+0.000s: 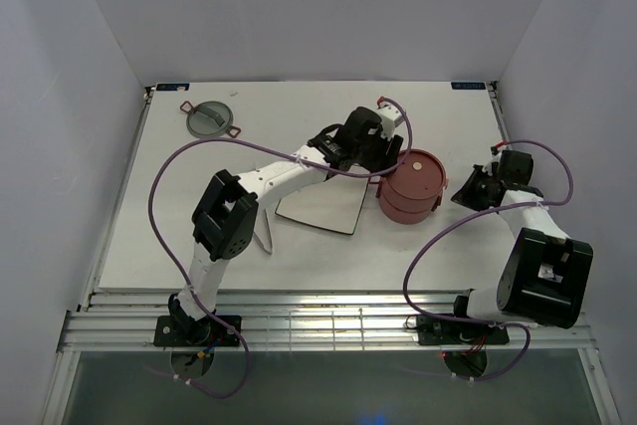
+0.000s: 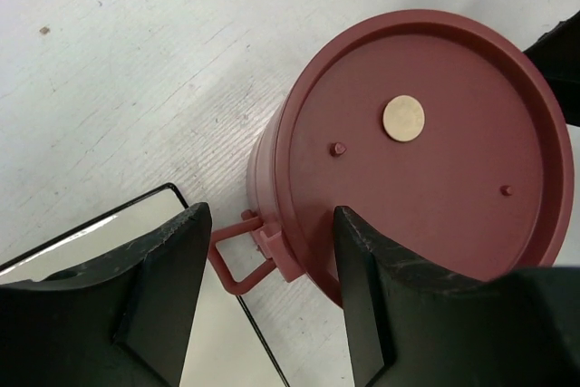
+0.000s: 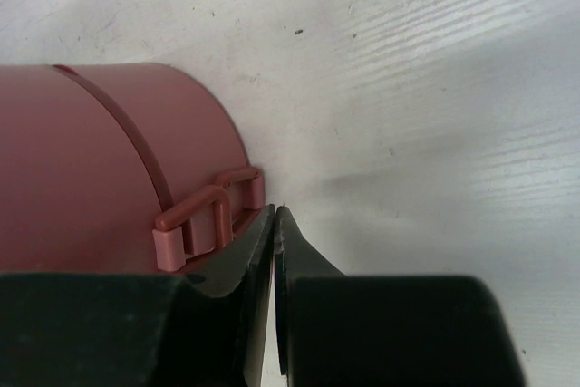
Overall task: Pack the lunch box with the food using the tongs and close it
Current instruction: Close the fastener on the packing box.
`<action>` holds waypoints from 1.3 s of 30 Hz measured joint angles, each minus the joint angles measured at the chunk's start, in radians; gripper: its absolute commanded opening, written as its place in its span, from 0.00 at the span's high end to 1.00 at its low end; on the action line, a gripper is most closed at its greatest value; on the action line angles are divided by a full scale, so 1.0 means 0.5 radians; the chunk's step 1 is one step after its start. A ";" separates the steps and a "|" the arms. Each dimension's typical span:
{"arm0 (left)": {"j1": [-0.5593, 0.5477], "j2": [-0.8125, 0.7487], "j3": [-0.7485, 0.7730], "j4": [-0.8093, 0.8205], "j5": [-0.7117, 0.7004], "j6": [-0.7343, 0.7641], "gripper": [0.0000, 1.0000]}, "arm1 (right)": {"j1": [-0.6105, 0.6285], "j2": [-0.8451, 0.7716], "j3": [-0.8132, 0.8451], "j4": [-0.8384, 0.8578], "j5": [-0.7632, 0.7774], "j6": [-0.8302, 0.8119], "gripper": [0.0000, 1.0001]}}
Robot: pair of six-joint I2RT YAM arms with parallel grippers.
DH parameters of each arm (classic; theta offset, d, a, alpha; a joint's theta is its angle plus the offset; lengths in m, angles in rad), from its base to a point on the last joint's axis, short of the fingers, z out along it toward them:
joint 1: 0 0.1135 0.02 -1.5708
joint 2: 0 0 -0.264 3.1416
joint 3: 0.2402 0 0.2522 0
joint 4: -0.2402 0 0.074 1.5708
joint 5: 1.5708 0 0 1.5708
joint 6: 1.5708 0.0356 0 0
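While left gripper (image 2: 272, 224) hovers released above stacked dusty-red round lunch box (image 1: 411, 186) with flat red disc lid on top, box's left side handle (image 2: 237, 265) shows between spread jaws. Box right of centre on white table (image 1: 328, 256), just beside right edge of black-rimmed square plate (image 1: 323, 208); bare table far and near of it. Right gripper (image 3: 275, 217) clenched, empty, tips just beside right handle (image 3: 204, 217). Grey-green round lid (image 1: 209, 118) far left, well apart. Thin silvery tongs (image 1: 267, 238) near plate's left corner, partly behind left arm. Box contents hidden.
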 measured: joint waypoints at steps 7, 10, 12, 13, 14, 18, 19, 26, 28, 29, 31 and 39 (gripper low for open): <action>0.000 0.043 0.031 -0.005 0.020 -0.007 0.44 | 0.019 -0.121 -0.048 -0.092 0.090 0.000 0.92; 0.000 0.047 0.031 -0.001 0.027 -0.008 0.46 | 0.027 -0.143 -0.048 -0.116 0.132 -0.002 0.92; 0.000 0.051 0.031 0.008 0.037 -0.014 0.53 | 0.029 -0.148 -0.048 -0.130 0.162 -0.002 0.92; 0.000 0.053 0.031 0.016 0.045 -0.018 0.55 | 0.031 -0.149 -0.048 -0.142 0.181 -0.002 0.92; -0.001 0.055 0.031 0.023 0.049 -0.020 0.59 | 0.031 -0.149 -0.048 -0.155 0.202 -0.002 0.92; -0.002 0.064 0.034 0.051 0.053 -0.026 0.71 | 0.043 -0.149 -0.048 -0.211 0.356 -0.002 0.92; -0.002 0.066 0.037 0.061 0.053 -0.024 0.71 | 0.050 -0.149 -0.048 -0.220 0.390 -0.001 0.92; 0.003 0.072 0.037 0.079 0.056 -0.035 0.80 | 0.262 -0.014 0.047 -0.224 0.483 0.030 0.92; 0.003 0.072 0.037 0.081 0.056 -0.037 0.85 | 0.387 0.087 0.124 -0.203 0.481 0.059 0.92; 0.003 0.072 0.037 0.082 0.039 -0.028 0.86 | 0.436 0.123 0.148 -0.190 0.475 0.071 0.92; 0.026 0.072 0.037 0.092 0.021 -0.028 0.91 | 0.467 0.145 0.146 -0.155 0.420 0.115 0.92; 0.044 0.074 0.025 0.124 0.037 -0.034 0.98 | 0.366 0.113 0.038 0.004 0.366 0.278 0.92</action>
